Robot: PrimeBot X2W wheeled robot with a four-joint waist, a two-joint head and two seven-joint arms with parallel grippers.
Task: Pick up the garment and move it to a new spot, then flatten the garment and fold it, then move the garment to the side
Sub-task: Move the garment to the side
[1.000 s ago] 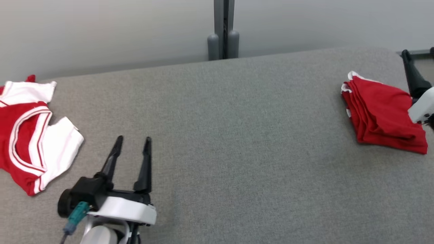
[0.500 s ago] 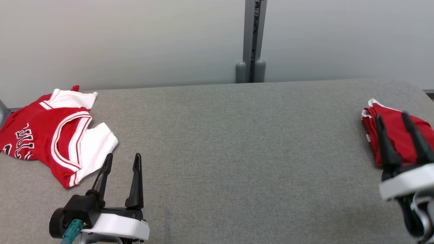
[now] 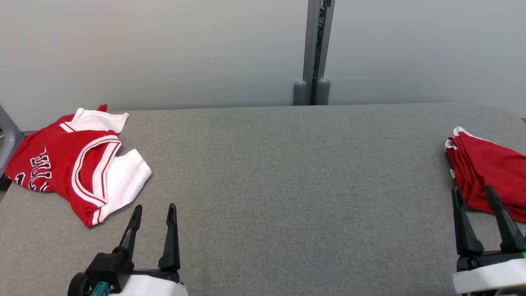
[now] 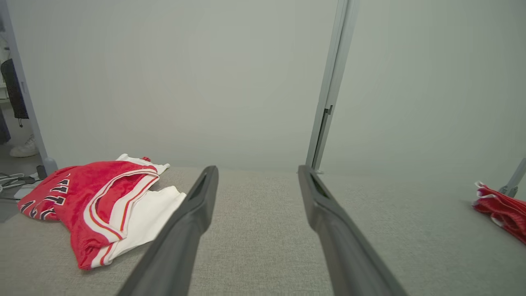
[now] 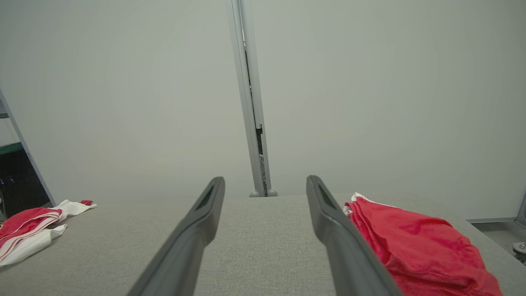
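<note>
Left tool (image 3: 154,206) stood at the near edge of the worktop (image 3: 287,185), left of centre, fingers spread wide, holding and touching nothing. Right tool (image 3: 472,189) stood at the near right corner, likewise wide with nothing between its fingers. In the head view its tips overlapped the folded red garment (image 3: 489,168); contact could not be confirmed. That garment lay at the right edge, partly cut off by the frame. A crumpled red-and-white jersey (image 3: 74,164) lay at the far left corner, its lettering partly hidden in folds. Between the two garments the worktop gave open room. A grey post (image 3: 315,49) rose behind the far edge.
</note>
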